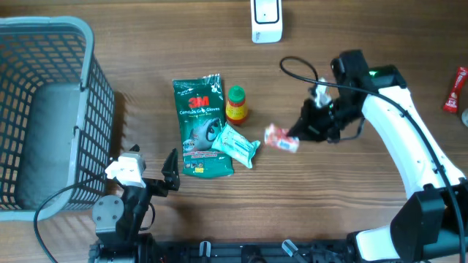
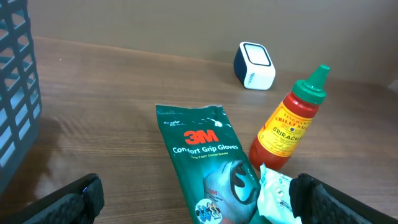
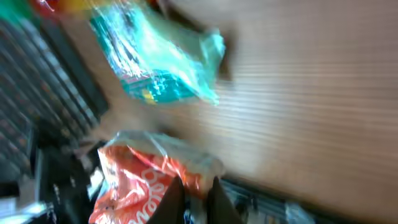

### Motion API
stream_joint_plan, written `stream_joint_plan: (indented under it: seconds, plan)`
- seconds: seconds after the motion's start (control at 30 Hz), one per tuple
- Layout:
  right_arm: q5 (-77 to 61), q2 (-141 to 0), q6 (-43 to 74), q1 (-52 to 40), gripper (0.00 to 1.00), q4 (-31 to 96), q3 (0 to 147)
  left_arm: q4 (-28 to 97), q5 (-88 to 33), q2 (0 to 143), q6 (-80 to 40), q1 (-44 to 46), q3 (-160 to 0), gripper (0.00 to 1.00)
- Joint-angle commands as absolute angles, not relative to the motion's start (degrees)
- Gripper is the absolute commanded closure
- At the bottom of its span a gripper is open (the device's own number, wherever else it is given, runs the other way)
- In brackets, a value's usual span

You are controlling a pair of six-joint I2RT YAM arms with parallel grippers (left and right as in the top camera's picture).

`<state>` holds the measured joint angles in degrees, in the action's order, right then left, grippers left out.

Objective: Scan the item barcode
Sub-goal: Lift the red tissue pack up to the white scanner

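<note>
Starting at the left, a grey basket [image 1: 44, 109] takes up that edge of the wooden table [image 1: 329, 212]. Just right of its near corner sits the left gripper [image 1: 153, 166], jaws spread wide and holding nothing; its wrist camera shows both fingers [image 2: 78, 199] low in the frame, with bare space between them.

Right of it lies a green glove pack [image 1: 199, 124], flat, printed side up. A red sauce bottle [image 1: 236, 104] with a green cap stands against the pack's far right edge (its label reads Sriracha from the left wrist). A teal wipes packet [image 1: 235, 144] lies just near of the bottle, overlapping the glove pack's right side.

The white scanner [image 1: 266, 18] stands at the far edge, well apart from the rest.

Right of the wipes packet is the task's item, an orange packet [image 1: 281, 139]. The right gripper [image 1: 296, 134] is clamped on its right end. The right wrist view is blurred, but the closed fingers [image 3: 177, 199] pinch the orange wrapper there.

A red tube [image 1: 456, 89] lies at the far right edge.
</note>
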<state>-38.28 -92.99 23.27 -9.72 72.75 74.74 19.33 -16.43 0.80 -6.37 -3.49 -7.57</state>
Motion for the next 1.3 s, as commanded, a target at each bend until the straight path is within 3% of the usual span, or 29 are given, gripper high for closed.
stream_joint_plan:
  seconds: [0.0, 0.17, 0.3, 0.47, 0.83, 1.07, 1.27]
  plan:
    - [-35.4, -90.83, 24.62, -9.78, 0.96, 61.34, 78.04, 19.18, -17.12, 0.38, -6.7, -3.22, -7.33, 0.0]
    - [-12.01, -89.93, 25.43, -9.78, 0.95, 40.01, 77.01, 19.18, -17.12, 0.38, -6.7, -3.22, -7.33, 0.0]
    - [-12.05, -93.73, 24.67, -9.8, 0.96, 25.76, 75.59, 19.2, -17.12, 0.38, -6.7, -3.22, -7.33, 0.0]
    - [-12.56, -100.77, 12.47, -9.89, 0.95, 8.97, 75.61, 19.2, -17.12, 0.38, -6.7, -3.22, -7.33, 0.0]
    - [-10.72, -126.02, 2.35, -12.29, 0.96, -44.97, 76.66, 19.18, -17.12, 0.38, -6.7, -3.22, -7.33, 0.0]
    - [-1.76, -140.99, -4.51, -15.03, 0.95, -46.24, 93.21, 19.18, -17.12, 0.38, -6.7, -3.22, -7.33, 0.0]
    - [-0.8, -141.95, -5.28, -14.92, 0.96, -46.17, 95.53, 19.2, -17.12, 0.38, -6.7, -3.22, -7.33, 0.0]
